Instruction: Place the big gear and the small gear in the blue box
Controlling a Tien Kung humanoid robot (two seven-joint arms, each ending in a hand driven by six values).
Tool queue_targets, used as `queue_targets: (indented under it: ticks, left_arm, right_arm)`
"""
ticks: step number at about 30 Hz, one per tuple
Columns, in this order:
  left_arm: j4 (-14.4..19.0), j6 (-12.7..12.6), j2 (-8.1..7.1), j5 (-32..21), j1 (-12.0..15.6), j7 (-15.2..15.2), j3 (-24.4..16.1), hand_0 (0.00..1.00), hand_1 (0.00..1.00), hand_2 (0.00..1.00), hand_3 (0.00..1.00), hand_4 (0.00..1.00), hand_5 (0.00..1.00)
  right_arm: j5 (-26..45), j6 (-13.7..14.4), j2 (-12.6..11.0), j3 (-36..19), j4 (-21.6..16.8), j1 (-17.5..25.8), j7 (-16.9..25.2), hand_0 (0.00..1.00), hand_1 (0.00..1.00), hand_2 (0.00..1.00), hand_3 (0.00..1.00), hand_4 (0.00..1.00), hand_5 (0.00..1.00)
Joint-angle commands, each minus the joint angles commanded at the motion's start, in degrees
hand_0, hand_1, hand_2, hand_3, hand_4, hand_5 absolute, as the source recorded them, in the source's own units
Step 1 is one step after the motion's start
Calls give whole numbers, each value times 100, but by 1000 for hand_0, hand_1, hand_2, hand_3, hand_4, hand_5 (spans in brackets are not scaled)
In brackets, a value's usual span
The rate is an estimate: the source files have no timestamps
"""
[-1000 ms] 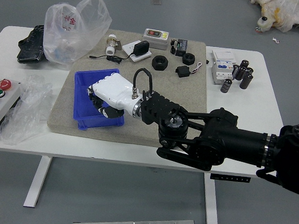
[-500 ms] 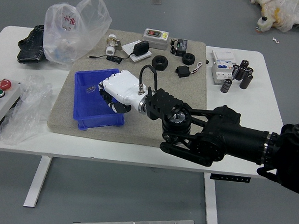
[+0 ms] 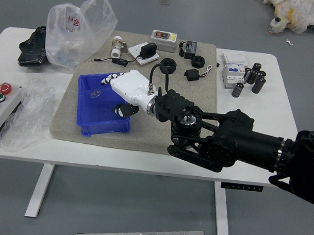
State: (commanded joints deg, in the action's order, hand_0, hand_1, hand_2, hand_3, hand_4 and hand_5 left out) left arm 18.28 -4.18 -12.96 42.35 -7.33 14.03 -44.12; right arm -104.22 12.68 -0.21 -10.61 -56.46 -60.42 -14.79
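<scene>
My right hand (image 3: 112, 94) reaches in from the right over the right side of the blue box (image 3: 103, 127). Its white-covered fingers and thumb are spread apart and hold nothing visible. Inside the box lies a small greyish piece (image 3: 95, 94), too small to identify. Beyond the wrist, two black rounded pieces rest on the mat: a bigger one (image 3: 169, 64), partly behind the arm's cable, and a smaller one (image 3: 198, 61). I cannot tell whether any of these are the gears. The left arm is out of view.
Around the mat's far side stand a power adapter (image 3: 148, 50), a white valve (image 3: 117, 46) and a grey box (image 3: 164, 41). Plastic bags (image 3: 77, 32) lie at the left. A breaker (image 3: 234, 68) and dark cylinders (image 3: 259, 84) are at the right.
My right hand has shifted right within the picture, and its fingers and thumb have spread apart. More of the box's inside, with the small greyish piece, has come into view.
</scene>
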Motion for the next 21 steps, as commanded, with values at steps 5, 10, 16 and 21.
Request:
queue_targets:
  ticks: [5, 10, 16, 21]
  left_arm:
    - [0, 4, 0, 15, 0, 8, -11, 663, 680, 667, 770, 714, 180]
    - [-1, 12, -1, 38, -5, 14, -24, 663, 681, 665, 770, 714, 178]
    - [-3, 21, -2, 60, -10, 22, -39, 662, 680, 665, 767, 714, 181]
    - [-2, 33, -7, 106, -12, 49, -77, 662, 678, 665, 766, 714, 182]
  right_arm:
    - [299, -52, -110, -146, 425, -32, -2, 481, 769, 856, 839, 737, 231]
    - [578, -179, -164, -51, 790, -116, -22, 477, 768, 862, 851, 762, 231]
    - [933, -383, -140, 235, 1171, -153, -54, 486, 779, 890, 899, 888, 348]
    - [1224, -509, -102, 483, 1443, -166, -62, 490, 786, 910, 930, 955, 429]
